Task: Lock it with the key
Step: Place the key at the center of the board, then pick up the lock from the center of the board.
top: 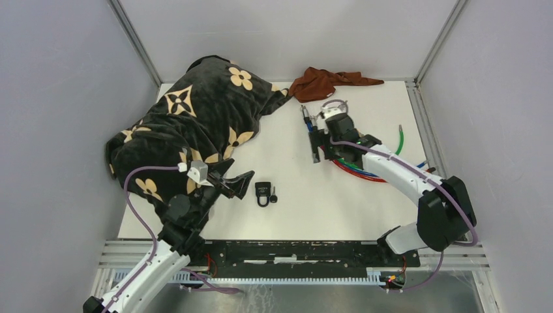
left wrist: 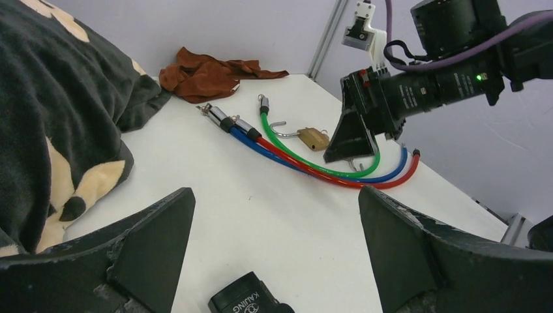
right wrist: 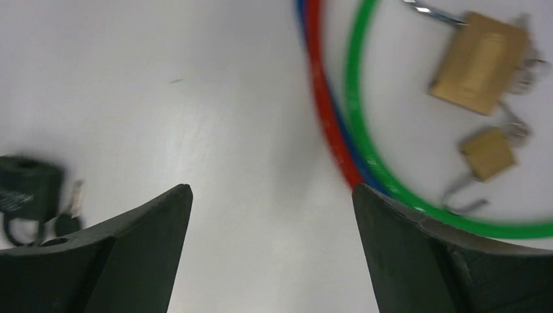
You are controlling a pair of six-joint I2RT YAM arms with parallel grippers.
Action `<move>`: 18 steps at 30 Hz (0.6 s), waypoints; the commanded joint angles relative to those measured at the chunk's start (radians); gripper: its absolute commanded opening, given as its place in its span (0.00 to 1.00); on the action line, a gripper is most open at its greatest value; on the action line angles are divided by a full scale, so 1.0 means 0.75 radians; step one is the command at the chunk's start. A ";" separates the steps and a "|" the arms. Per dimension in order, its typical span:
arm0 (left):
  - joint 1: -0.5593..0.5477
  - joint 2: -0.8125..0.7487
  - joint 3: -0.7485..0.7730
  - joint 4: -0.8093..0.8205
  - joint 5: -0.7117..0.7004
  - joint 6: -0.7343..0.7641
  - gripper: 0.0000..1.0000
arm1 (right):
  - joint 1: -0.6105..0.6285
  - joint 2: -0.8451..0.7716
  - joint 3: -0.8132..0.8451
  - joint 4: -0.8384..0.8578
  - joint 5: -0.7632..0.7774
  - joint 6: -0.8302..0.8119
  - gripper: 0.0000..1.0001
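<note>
Plainly both the left pincer [left wrist: 275, 191] and the right pincer [right wrist: 272, 186] gape empty, so with the black padlock [top: 263, 192] and key [top: 273, 195] lying loose mid-frame on the surface [top: 365, 208], a clumsy grab could skid them away.

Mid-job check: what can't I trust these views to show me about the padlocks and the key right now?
- Black padlock: too small in the top view to tell if the shackle is latched. It is cut off by the bottom edge in the left wrist view and blurred in the right wrist view.
- Key: too small in the top view to tell if it is in the keyhole.
- Large brass padlock, small brass padlock: hidden beneath the right arm in the top view.
- Anything under the blanket: covered.
</note>
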 commanded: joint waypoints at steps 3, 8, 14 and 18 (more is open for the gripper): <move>0.026 0.047 -0.019 0.078 -0.019 -0.010 1.00 | -0.381 0.103 0.099 -0.123 0.080 -0.302 0.98; 0.039 0.157 -0.022 0.101 -0.003 -0.034 1.00 | -0.515 0.361 0.286 -0.085 0.102 -0.294 0.91; 0.041 0.268 -0.022 0.115 0.002 -0.072 1.00 | -0.556 0.602 0.519 -0.109 0.119 -0.312 0.84; 0.039 0.316 -0.020 0.118 0.000 -0.089 1.00 | -0.568 0.657 0.546 -0.102 0.138 -0.299 0.73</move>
